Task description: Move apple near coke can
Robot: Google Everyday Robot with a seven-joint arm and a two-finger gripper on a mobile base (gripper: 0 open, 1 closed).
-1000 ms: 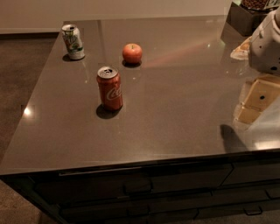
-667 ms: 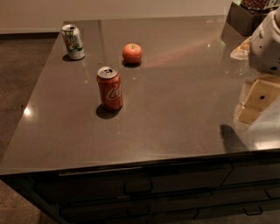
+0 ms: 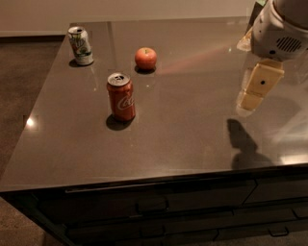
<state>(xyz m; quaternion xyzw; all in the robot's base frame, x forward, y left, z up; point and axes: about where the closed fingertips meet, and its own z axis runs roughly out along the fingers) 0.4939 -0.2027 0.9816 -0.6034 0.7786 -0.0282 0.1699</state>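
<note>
The small red-orange apple (image 3: 145, 58) sits on the dark countertop toward the back, right of centre-left. The red coke can (image 3: 121, 96) stands upright in front of it and slightly to the left, a short gap apart. My gripper (image 3: 259, 88), tan below a white wrist housing, hangs above the right side of the counter. It is far to the right of both the apple and the coke can and holds nothing.
A white-and-green can (image 3: 81, 45) stands upright near the back left corner. The countertop (image 3: 183, 134) has its front edge near the bottom, with drawers (image 3: 154, 206) below. A dark object sits at the back right corner (image 3: 255, 12).
My gripper has moved left and farther back over the counter. The apple and both cans have not moved.
</note>
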